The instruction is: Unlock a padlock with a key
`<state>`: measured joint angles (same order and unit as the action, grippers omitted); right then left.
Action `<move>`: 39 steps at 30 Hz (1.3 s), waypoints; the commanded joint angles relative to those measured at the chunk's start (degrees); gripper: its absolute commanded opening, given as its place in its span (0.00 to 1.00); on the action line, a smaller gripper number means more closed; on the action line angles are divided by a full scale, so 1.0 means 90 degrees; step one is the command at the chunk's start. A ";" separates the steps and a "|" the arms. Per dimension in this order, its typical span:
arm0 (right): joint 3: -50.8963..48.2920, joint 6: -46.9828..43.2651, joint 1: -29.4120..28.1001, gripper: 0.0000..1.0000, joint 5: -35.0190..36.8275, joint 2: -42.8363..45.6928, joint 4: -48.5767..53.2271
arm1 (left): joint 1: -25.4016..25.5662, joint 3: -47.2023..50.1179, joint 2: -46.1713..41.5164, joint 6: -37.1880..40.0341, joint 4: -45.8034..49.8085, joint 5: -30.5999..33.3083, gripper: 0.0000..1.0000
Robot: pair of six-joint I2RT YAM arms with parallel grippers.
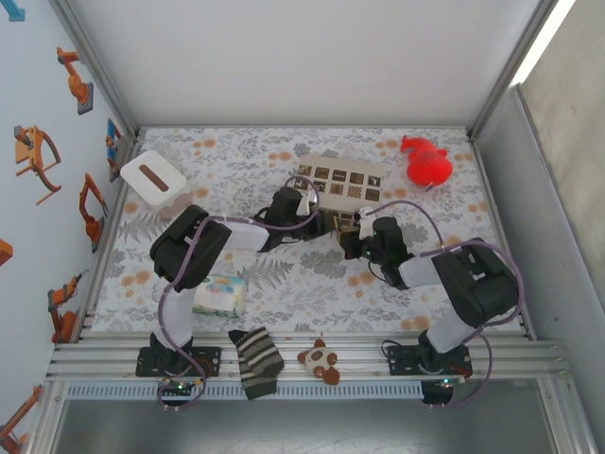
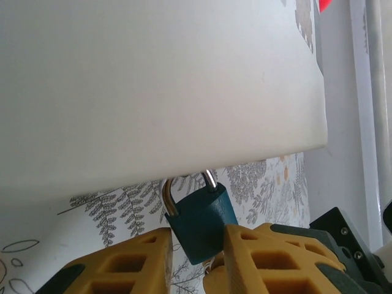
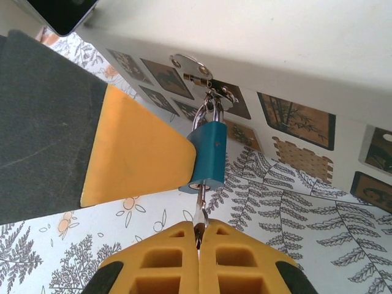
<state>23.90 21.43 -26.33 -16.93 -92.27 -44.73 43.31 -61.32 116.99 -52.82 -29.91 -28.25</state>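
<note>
The padlock (image 3: 208, 153), a small teal block, is hung by its shackle (image 3: 204, 116) from the metal hasp (image 3: 197, 75) on the cream box (image 3: 346, 135) with brown squares, near the middle of the fern-patterned table (image 3: 294, 233).

The left claw (image 2: 197, 237) is partly open around the lock body. In the left wrist view the teal block is seen loose between the two yellow fingers (image 2: 263, 257). In the right wrist view one broad yellow pad (image 3: 135, 153) is seen at one side of it.

The right claw (image 3: 199, 231) is closed tight, with its fingers brought together and no gap left, and the key (image 3: 199, 211) is pinched between them. The key's blade is set into the keyway at the bottom of the lock.

Both legs of the shackle are seen entering the body, but whether it is latched cannot be told. From above, the two claws are found close together at the near edge of the box.
</note>
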 commanded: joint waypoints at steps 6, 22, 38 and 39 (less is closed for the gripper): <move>-0.0038 0.0253 -0.0083 0.00 -0.0330 -0.0263 -0.1326 | 0.0032 0.0407 -0.0236 -0.0102 0.0324 0.0266 0.45; -0.0029 0.1104 -0.0083 0.00 -0.0529 -0.0488 -0.1573 | -0.0572 0.2200 -0.1233 -0.1570 -0.2158 0.0430 0.49; 0.0069 0.1417 -0.0083 0.00 -0.0620 -0.0597 -0.1564 | -0.0492 0.2005 0.0087 -0.3002 -0.4392 0.0244 0.41; 0.0062 0.1418 -0.0083 0.00 -0.0619 -0.0594 -0.1563 | -0.0463 0.1952 0.0147 -0.3051 -0.4406 0.0230 0.41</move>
<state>22.98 33.21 -26.70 -21.45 -97.60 -54.72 38.30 -41.69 117.01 -77.65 -64.73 -24.97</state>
